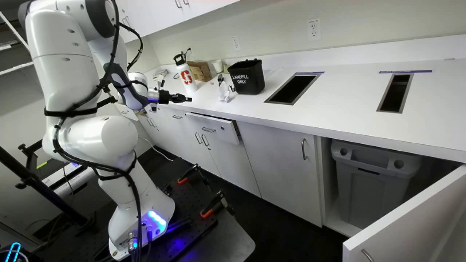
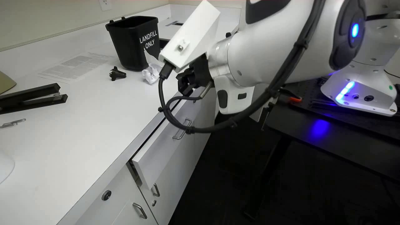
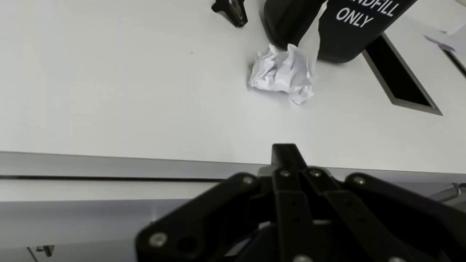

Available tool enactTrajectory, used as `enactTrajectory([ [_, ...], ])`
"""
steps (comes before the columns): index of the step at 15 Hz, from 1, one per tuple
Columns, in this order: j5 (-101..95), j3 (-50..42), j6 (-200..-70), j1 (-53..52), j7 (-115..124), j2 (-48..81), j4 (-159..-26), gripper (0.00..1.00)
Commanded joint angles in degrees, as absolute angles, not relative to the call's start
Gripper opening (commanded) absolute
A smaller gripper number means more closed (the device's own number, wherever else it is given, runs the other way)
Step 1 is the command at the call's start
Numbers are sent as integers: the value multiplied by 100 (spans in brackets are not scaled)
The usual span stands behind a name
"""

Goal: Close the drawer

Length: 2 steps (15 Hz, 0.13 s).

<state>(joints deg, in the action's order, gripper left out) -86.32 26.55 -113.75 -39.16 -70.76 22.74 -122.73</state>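
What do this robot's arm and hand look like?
The arm is glossy white and rounded, with dark grey sections, black cables strapped along it and a blue light on its base. The hand is black, with jointed bars and silvery screws.

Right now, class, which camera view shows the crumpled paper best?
The wrist view: the crumpled paper appears largest there, its folds clear. In both exterior views it looks smaller, beside the black bin.
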Motion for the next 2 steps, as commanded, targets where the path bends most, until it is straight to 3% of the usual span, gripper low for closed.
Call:
enactTrajectory([
  [1,-8313,2714,-11478,-3753,-7351,1866,-12435,0],
  [2,-8273,2710,-11504,-3729,-7370,1840,-12428,0],
])
